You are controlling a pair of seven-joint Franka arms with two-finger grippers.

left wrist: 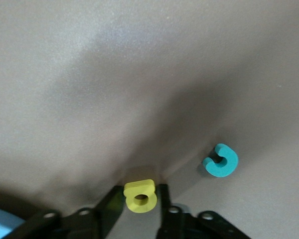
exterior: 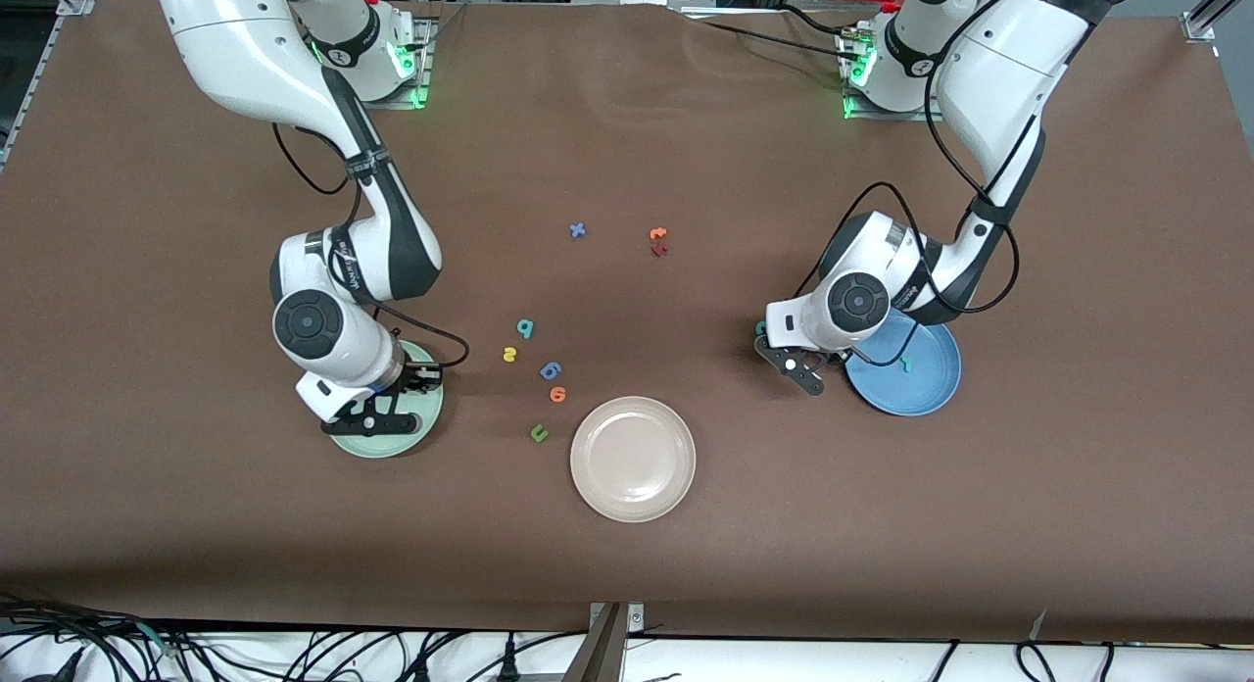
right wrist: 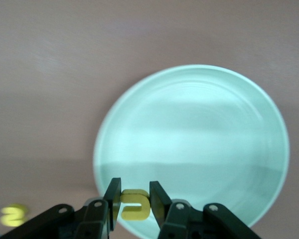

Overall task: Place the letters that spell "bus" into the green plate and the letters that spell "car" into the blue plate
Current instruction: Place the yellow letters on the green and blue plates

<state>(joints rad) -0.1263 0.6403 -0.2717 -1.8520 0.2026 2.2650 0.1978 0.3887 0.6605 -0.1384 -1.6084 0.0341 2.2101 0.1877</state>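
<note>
Right gripper (right wrist: 135,201) is over the green plate (exterior: 426,408), at the plate's edge, fingers clamped on a yellow u (right wrist: 135,204). The u is gripped across its arms and lies on its side in the wrist view, so its opening faces sideways along the finger line. The green plate's dish shows bare in the right wrist view.

Left gripper (left wrist: 141,204) is low over the table just beside the blue plate (exterior: 936,393), on the side toward the right arm's end. Its fingers are closing onto a yellow a (left wrist: 140,195). The a's round hole faces the wrist camera, flat top edge pointing away from the gripper body. Whether it is off the table cannot be told.

Teal c (left wrist: 221,160) lies flat on the table near the a, apart from it, with its opening turned toward the a's side.

Teal r (exterior: 908,365) already lies in the blue plate, long axis roughly along the near-far line.

Loose group on the table between the plates: teal b (exterior: 526,328), yellow s (exterior: 509,354), blue 6 (exterior: 551,370), orange 6 (exterior: 557,395), dark green u (exterior: 538,433). Beige plate (exterior: 632,458) sits nearer the camera than the group. Blue x (exterior: 578,230) and orange/red letters (exterior: 658,241) lie farther back.
</note>
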